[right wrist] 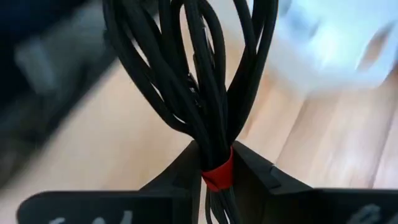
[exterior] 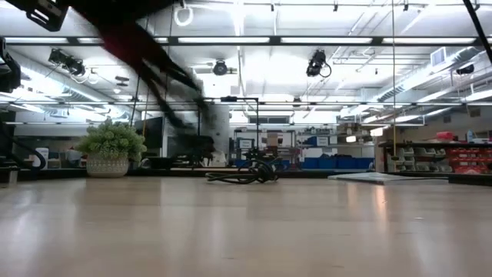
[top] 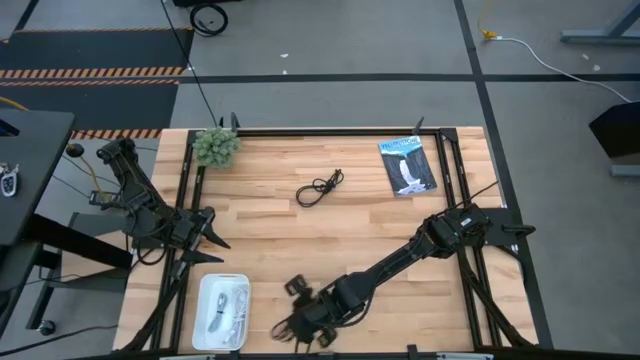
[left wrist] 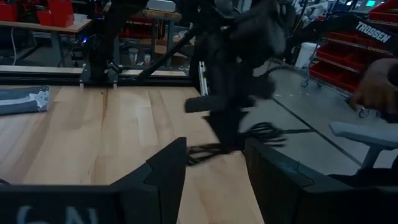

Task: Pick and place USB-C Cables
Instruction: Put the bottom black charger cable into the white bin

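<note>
A black coiled cable (top: 320,188) lies on the table's middle, also in the low view (exterior: 246,175). My right gripper (top: 308,318) is low over the table's near edge, just right of the white tray (top: 205,335), and is shut on a second black coiled cable (right wrist: 199,74) bound with a red tie. Pale cables (top: 225,308) lie in the tray. My left gripper (left wrist: 214,149) is open and waits at the table's left edge (top: 210,230), touching nothing. My right gripper pinches the black cable bundle at its red tie (right wrist: 217,173) between the two fingers (right wrist: 177,171). The loops (right wrist: 186,56) fan out beyond the fingertips. In the left wrist view the bundle (left wrist: 249,138) sticks out below the gripper, close over the wood.
A blue-and-white flat packet (top: 407,165) lies toward the far right. A small potted plant (top: 216,146) stands at the far left corner. Black frame rails (top: 185,180) run along the table's sides. A person's hand (left wrist: 376,87) shows beyond the table.
</note>
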You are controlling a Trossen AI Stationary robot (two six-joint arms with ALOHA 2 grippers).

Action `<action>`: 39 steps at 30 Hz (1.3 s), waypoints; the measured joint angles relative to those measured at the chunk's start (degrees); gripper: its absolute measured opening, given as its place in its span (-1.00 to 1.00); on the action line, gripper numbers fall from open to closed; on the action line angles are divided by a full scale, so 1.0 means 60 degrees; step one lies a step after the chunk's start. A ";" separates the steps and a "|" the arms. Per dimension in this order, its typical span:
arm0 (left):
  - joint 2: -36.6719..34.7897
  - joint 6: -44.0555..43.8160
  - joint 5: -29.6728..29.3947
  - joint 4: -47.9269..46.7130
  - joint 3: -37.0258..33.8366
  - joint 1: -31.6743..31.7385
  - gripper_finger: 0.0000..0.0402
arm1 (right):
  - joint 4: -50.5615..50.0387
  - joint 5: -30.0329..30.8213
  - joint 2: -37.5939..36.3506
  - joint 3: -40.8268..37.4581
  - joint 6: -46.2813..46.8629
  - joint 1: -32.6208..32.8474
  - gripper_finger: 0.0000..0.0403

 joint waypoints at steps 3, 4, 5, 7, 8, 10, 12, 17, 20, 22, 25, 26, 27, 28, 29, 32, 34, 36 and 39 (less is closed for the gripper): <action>0.0000 -0.0001 0.0000 -0.0004 0.0000 0.0000 -0.14 | 0.1867 -0.0104 0.0004 -0.0039 -0.0500 -0.0095 -0.63; 0.0000 -0.0001 0.0000 -0.0001 0.0000 -0.0001 -0.14 | 0.2568 -0.0181 0.0003 -0.0145 -0.0719 -0.0135 -0.63; -0.0003 -0.0001 0.0000 -0.0001 0.0000 -0.0001 -0.14 | 0.3256 -0.0206 -0.0015 -0.0294 -0.0936 -0.0183 -0.63; 0.0000 -0.0001 0.0000 -0.0015 0.0000 0.0000 -0.14 | 0.4537 -0.0206 -0.0015 -0.0667 -0.1206 -0.0295 -0.63; 0.0000 -0.0001 0.0000 -0.0018 0.0000 0.0000 -0.14 | 0.5187 -0.0232 0.0000 -0.0866 -0.1338 -0.0352 -0.63; 0.0000 -0.0001 0.0000 -0.0051 0.0000 0.0000 -0.14 | 0.6642 -0.0476 0.0007 -0.1314 -0.1721 -0.0468 -0.63; 0.0000 -0.0001 0.0000 -0.0053 0.0000 0.0000 -0.14 | 0.8217 -0.0621 0.0004 -0.1841 -0.2095 -0.0589 -0.63; 0.0000 0.0010 0.0000 -0.0054 0.0000 0.0000 -0.14 | 1.1187 -0.1044 0.0007 -0.2972 -0.2545 -0.0886 -0.63; 0.0000 0.0010 -0.0004 -0.0055 0.0000 -0.0002 -0.14 | 1.2555 -0.1587 0.0007 -0.3435 -0.2463 -0.1062 -0.63; -0.0001 0.0013 -0.0004 -0.0051 0.0000 0.0000 -0.14 | 1.3412 -0.1982 0.0007 -0.3695 -0.2439 -0.1163 -0.63; 0.0000 0.0025 -0.0006 -0.0050 0.0000 0.0000 -0.14 | 1.4274 -0.2093 0.0007 -0.3752 -0.2438 -0.1239 -0.63; 0.0000 0.0034 -0.0007 -0.0051 0.0000 0.0000 -0.14 | 1.4398 -0.2096 0.0007 -0.3685 -0.2438 -0.1242 -0.63; 0.0000 0.0039 -0.0007 -0.0051 0.0000 0.0000 -0.14 | 1.4404 -0.2093 0.0007 -0.3562 -0.2438 -0.1238 -0.63; 0.0000 0.0039 -0.0007 -0.0051 0.0000 0.0000 -0.14 | 1.4385 -0.2093 0.0007 -0.3402 -0.2438 -0.1216 -0.63; 0.0000 0.0039 -0.0007 -0.0051 0.0000 0.0000 -0.14 | 1.4389 -0.2093 0.0007 -0.3214 -0.2448 -0.1184 -0.63; 0.0000 0.0039 -0.0007 -0.0051 0.0000 -0.0002 -0.14 | 1.4446 -0.2132 0.0004 -0.2625 -0.2467 -0.1089 -0.63; 0.0000 0.0039 -0.0007 -0.0050 0.0000 -0.0003 -0.14 | 1.4379 -0.2251 0.0004 -0.2304 -0.2471 -0.1070 -0.63; 0.0000 0.0039 -0.0007 -0.0051 0.0000 0.0000 -0.14 | 1.4093 -0.2477 0.0004 -0.2040 -0.2467 -0.1074 -0.63; 0.0000 0.0039 -0.0011 -0.0051 0.0000 -0.0003 -0.14 | 1.3605 -0.2522 0.0006 -0.1912 -0.2416 -0.1117 -0.63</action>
